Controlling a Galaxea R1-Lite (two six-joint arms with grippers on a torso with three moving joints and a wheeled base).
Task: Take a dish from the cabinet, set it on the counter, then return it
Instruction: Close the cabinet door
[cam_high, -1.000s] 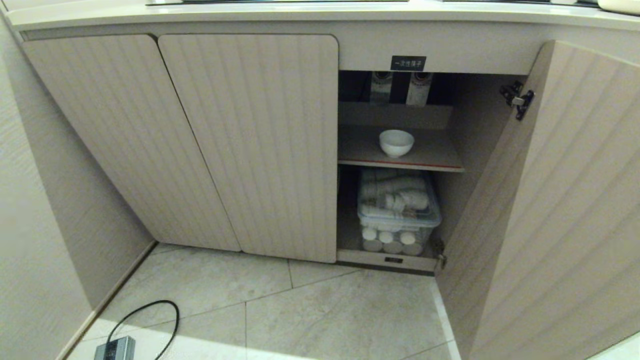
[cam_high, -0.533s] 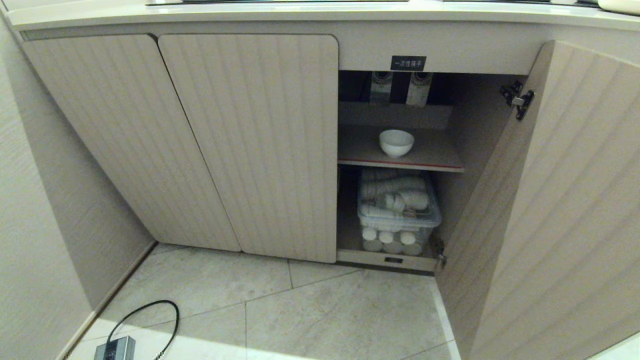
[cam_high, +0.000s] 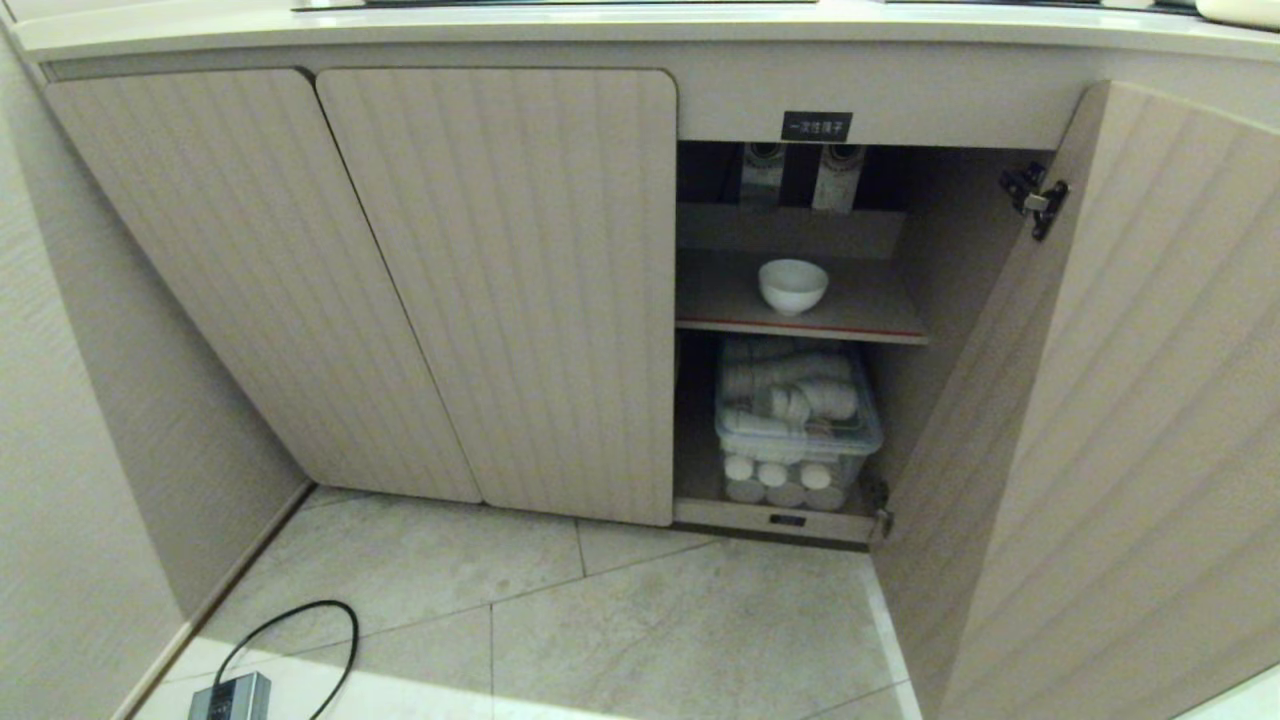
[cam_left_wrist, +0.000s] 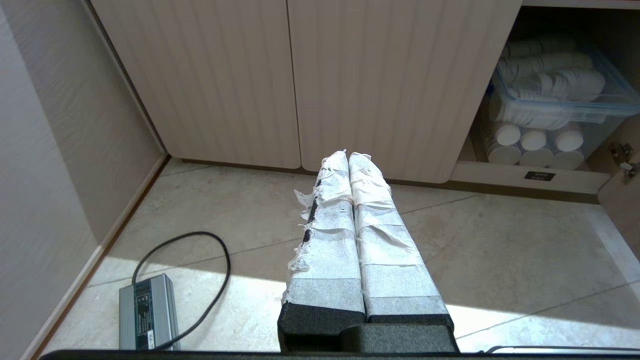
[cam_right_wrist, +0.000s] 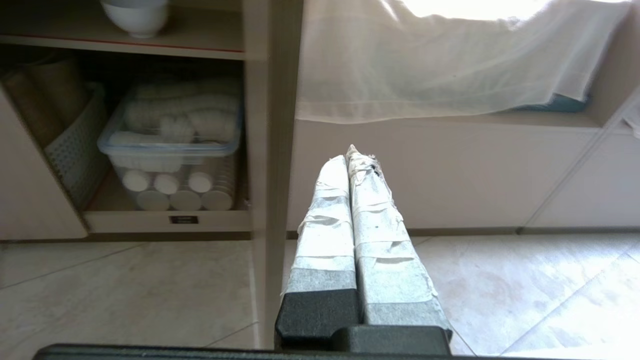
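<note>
Both grippers are sitting pressed shut and empty, low over the floor in front of the cabinet.

Going left to right: a grey power brick with a black cable is lying on the tiled floor at near left; the left gripper, taped fingers together, is pointing at the two closed ribbed doors; the white dish is resting upright on the red-edged upper shelf of the open compartment, above a clear bin of paper cups; the right gripper, tips touching, is pointing just right of the open door's edge, well apart from the dish.
</note>
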